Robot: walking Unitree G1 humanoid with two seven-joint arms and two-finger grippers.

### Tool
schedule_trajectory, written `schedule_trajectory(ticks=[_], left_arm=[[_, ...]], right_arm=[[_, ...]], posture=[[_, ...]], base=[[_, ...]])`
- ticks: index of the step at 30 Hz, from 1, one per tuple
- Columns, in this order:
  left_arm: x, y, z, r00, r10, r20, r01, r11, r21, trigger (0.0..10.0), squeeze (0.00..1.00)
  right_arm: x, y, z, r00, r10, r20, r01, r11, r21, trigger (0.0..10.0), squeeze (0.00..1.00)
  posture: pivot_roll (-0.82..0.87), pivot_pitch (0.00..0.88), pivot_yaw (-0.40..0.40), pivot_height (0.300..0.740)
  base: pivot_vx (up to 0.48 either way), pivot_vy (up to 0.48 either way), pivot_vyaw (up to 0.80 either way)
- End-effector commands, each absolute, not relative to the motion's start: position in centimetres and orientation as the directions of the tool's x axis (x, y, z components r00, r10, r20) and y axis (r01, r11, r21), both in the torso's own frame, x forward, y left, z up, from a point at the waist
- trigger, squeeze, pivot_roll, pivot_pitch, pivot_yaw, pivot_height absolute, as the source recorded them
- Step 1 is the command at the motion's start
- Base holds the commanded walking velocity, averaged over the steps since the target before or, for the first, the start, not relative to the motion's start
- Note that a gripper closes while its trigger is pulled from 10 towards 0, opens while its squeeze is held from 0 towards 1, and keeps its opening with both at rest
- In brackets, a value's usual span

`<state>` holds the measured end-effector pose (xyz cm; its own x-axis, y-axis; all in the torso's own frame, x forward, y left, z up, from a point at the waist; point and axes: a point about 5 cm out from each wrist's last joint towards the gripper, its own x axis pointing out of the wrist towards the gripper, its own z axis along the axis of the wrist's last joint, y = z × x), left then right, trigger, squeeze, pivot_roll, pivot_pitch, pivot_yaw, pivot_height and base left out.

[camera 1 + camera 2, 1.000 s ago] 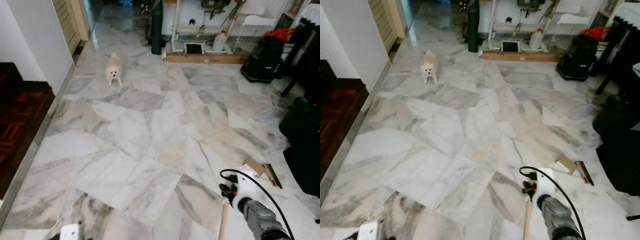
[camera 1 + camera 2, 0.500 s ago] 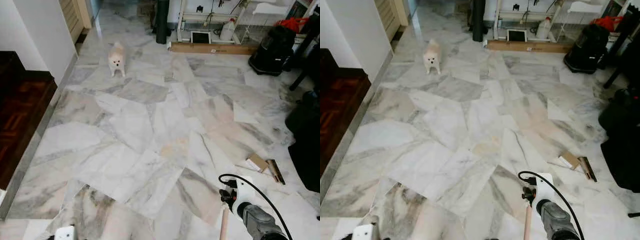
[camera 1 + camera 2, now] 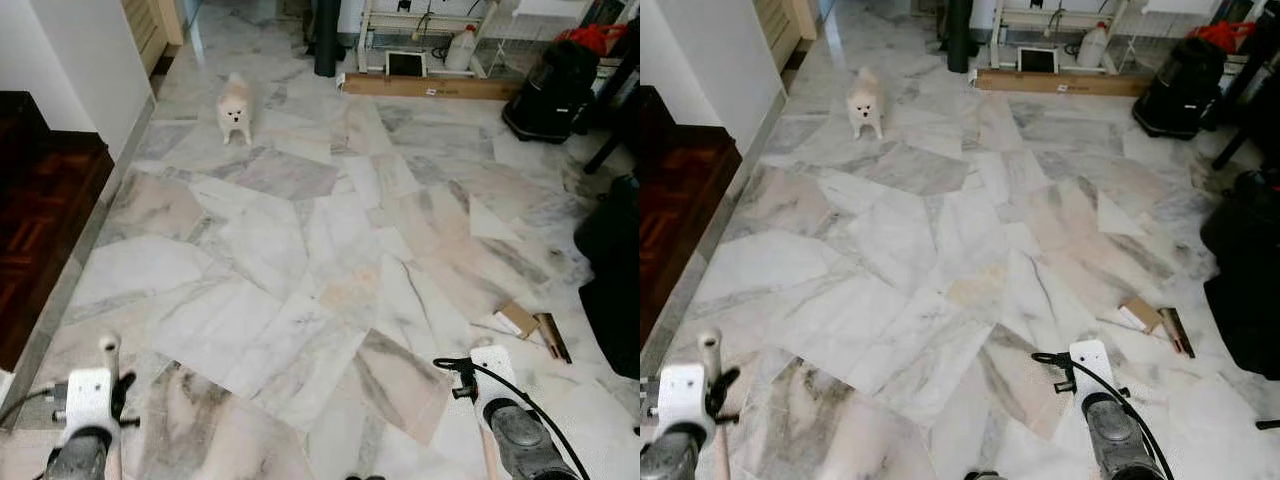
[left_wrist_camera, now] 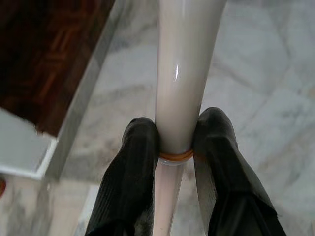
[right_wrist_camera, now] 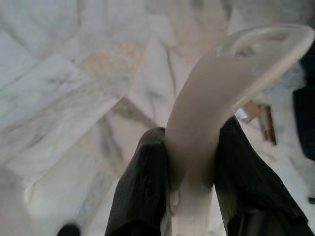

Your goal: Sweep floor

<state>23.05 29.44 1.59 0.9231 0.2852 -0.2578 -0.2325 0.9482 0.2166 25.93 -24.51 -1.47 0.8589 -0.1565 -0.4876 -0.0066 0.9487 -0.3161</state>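
Left gripper (image 4: 174, 147), jaws clamped on a pale cream handle shaft (image 4: 184, 73), which passes straight between the two black fingers (image 4: 133, 167); an orange ring on the shaft sits level with the fingertips. In the head views the shaft's rounded top end rises just beside the left wrist, low at the robot's left. Right gripper (image 5: 189, 162), jaws clamped on the neck of a second cream handle (image 5: 226, 83), whose flattened looped end with a hanging slot projects beyond the fingertips; this wrist sits low at the robot's right, a black cable arching over it. Floor (image 3: 330, 250): irregular slabs of white and grey marble with pinkish patches, glossy. Scraps of cardboard and debris (image 3: 530, 325) lie on the floor ahead of the right gripper. A small white dog (image 3: 235, 108) stands well apart, at the far left of the floor. At the left edge, a dark wooden step (image 3: 40, 220) with a grey border, beside a white wall. At the far end, a dark post, a long flat cardboard box (image 3: 430, 87), a white jug and a black vacuum cleaner (image 3: 550, 90); dark bags stand along the right.
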Motion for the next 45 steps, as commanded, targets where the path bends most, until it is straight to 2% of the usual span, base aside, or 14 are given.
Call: schedule_trajectory(ticks=[1, 2, 7, 9, 13, 20, 23, 26, 29, 34, 45], left_arm=[[23.0, 28.6, 1.4, 0.925, 0.272, -0.265, -0.224, 0.954, 0.200, 10.0, 0.00], [23.6, 28.1, 2.0, 0.937, 0.260, -0.234, -0.219, 0.957, 0.189, 10.0, 0.00], [24.7, 27.3, 3.6, 0.955, 0.244, -0.169, -0.217, 0.963, 0.161, 10.0, 0.00], [24.8, 27.2, 3.9, 0.957, 0.243, -0.158, -0.219, 0.963, 0.155, 10.0, 0.00], [25.8, 27.4, 5.5, 0.962, 0.253, -0.099, -0.240, 0.963, 0.125, 10.0, 0.00], [26.7, 27.2, 7.9, 0.974, 0.227, -0.018, -0.225, 0.971, 0.077, 10.0, 0.00], [27.6, 26.1, 10.3, 0.983, 0.171, 0.064, -0.174, 0.984, 0.034, 10.0, 0.00], [28.4, 25.0, 12.2, 0.986, 0.112, 0.123, -0.117, 0.993, 0.035, 10.0, 0.00], [29.0, 23.8, 13.5, 0.986, 0.048, 0.159, -0.057, 0.997, 0.058, 10.0, 0.00], [29.3, 23.2, 14.7, 0.981, 0.010, 0.191, -0.024, 0.997, 0.069, 10.0, 0.00], [27.7, 22.3, 12.0, 0.996, -0.053, 0.070, 0.050, 0.998, 0.047, 10.0, 0.00]], right_arm=[[27.7, -26.0, 1.2, 0.914, -0.217, -0.344, 0.084, 0.929, -0.361, 10.0, 0.00], [28.6, -26.1, 2.4, 0.935, -0.226, -0.274, 0.129, 0.935, -0.330, 10.0, 0.00], [30.3, -25.8, 4.7, 0.958, -0.242, -0.157, 0.184, 0.932, -0.314, 10.0, 0.00], [30.5, -25.8, 5.0, 0.959, -0.243, -0.144, 0.190, 0.931, -0.312, 10.0, 0.00], [31.9, -26.7, 7.8, 0.947, -0.319, -0.022, 0.307, 0.926, -0.219, 10.0, 0.00], [32.7, -26.0, 8.7, 0.954, -0.300, 0.016, 0.300, 0.947, -0.113, 10.0, 0.00], [33.0, -25.3, 9.4, 0.952, -0.301, 0.059, 0.302, 0.953, -0.020, 10.0, 0.00], [33.5, -24.5, 10.2, 0.958, -0.270, 0.096, 0.272, 0.962, -0.003, 10.0, 0.00], [33.8, -23.8, 10.5, 0.959, -0.260, 0.115, 0.258, 0.966, 0.029, 10.0, 0.00], [33.9, -23.5, 10.7, 0.958, -0.264, 0.117, 0.256, 0.964, 0.076, 10.0, 0.00], [32.1, -22.3, 7.2, 0.974, -0.229, 0.003, 0.228, 0.973, 0.039, 10.0, 0.00]], posture=[[-0.05, 0.165, -0.059, 0.740], [-0.05, 0.165, -0.059, 0.740], [-0.06, 0.167, -0.057, 0.740], [-0.06, 0.167, -0.057, 0.740], [-0.06, 0.172, -0.056, 0.740], [-0.06, 0.174, -0.054, 0.740], [-0.05, 0.182, -0.053, 0.740], [-0.06, 0.183, -0.051, 0.740], [-0.06, 0.182, -0.049, 0.740], [-0.05, 0.186, -0.046, 0.740], [-0.06, 0.184, -0.042, 0.740]], base=[[0.000, 0.000, 0.00], [0.000, 0.000, 0.00], [0.000, 0.000, 0.00], [0.000, 0.000, 0.00], [0.000, 0.000, 0.00], [0.000, 0.000, 0.00], [0.000, 0.000, 0.00], [0.000, 0.000, 0.00], [0.000, 0.000, 0.00], [0.000, 0.000, 0.00], [0.000, 0.000, 0.00]])
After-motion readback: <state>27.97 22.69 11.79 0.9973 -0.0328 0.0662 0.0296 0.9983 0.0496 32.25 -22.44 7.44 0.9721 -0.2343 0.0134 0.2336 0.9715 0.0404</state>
